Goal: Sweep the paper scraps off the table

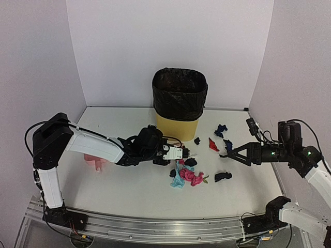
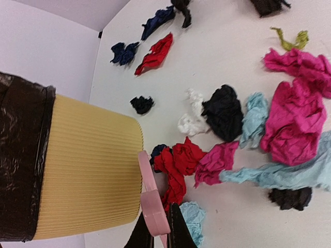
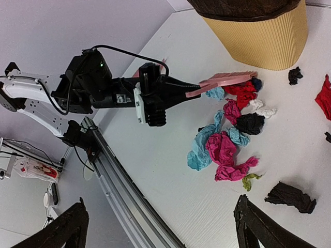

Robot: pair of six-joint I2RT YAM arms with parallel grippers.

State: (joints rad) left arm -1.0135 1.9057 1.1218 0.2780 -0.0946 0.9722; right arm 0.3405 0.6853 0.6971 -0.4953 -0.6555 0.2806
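Observation:
Paper scraps (image 1: 186,174) lie bunched on the table (image 1: 129,191) in front of the bin, in red, pink, light blue, black and white. Others lie scattered to the right: a red one (image 1: 212,144), two navy ones (image 1: 221,129) and two black ones (image 1: 222,176). The bunch also shows in the left wrist view (image 2: 289,119) and the right wrist view (image 3: 222,147). My left gripper (image 1: 178,152) (image 2: 158,232) is shut on the pink brush (image 2: 150,196) (image 3: 225,80), whose head touches the red scraps (image 2: 178,163). My right gripper (image 1: 227,153) (image 3: 160,206) is open and empty, right of the bunch.
A yellow bin (image 1: 179,103) with a black liner stands at the back middle, right beside the brush (image 2: 88,170). A pink dustpan (image 1: 95,163) lies on the table under my left arm. The metal rail (image 1: 155,227) runs along the front edge.

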